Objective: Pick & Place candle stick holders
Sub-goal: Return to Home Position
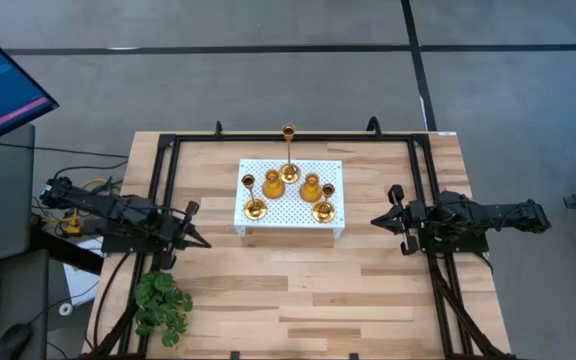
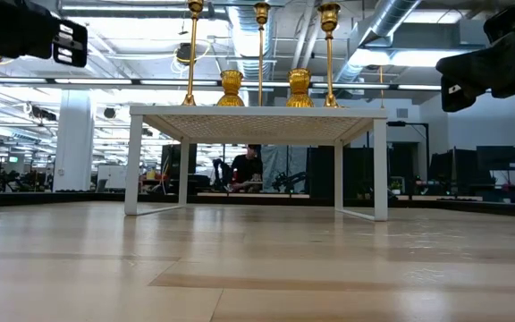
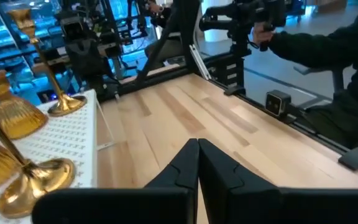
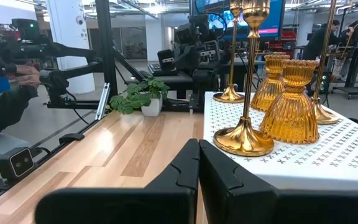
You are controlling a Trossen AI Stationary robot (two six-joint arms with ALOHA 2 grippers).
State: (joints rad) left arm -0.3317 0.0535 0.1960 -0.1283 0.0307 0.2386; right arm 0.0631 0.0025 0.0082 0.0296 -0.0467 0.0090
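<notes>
The left gripper [image 3: 197, 152] is seen with its two dark fingers pressed together and nothing held between them; it is raised above bare wood near the bench's left edge. The right gripper [image 4: 197, 154] is likewise closed and empty, and is held above the bench [image 1: 298, 290] near its right edge. Between them, a low white perforated shelf [image 1: 280, 216] on legs is set at the middle of the bench. All five gold candle stick holders [image 1: 273, 184] are gathered on its top. Three are made with thin stems over round bases, and the tallest [image 1: 289, 150] is placed at the shelf's edge farthest from the plant. Two are squat, ribbed and bell-shaped. They are judged to be rigid, fairly light metal or, for the squat pair, glass, polished and therefore slippery. The stemmed ones are probably easily tipped, since their cups sit high above small bases. A hold low on the stem, just above the base, is judged safest for those, and the narrow neck for the squat pair. The bench top is made of pale, smooth wood planks inside a black frame. A small green plant [image 1: 163, 305] is set near a corner on the left arm's side. Beyond the bench, a large workshop with ceiling ducts is shown, and a person [image 2: 250, 166] is seated far behind.
</notes>
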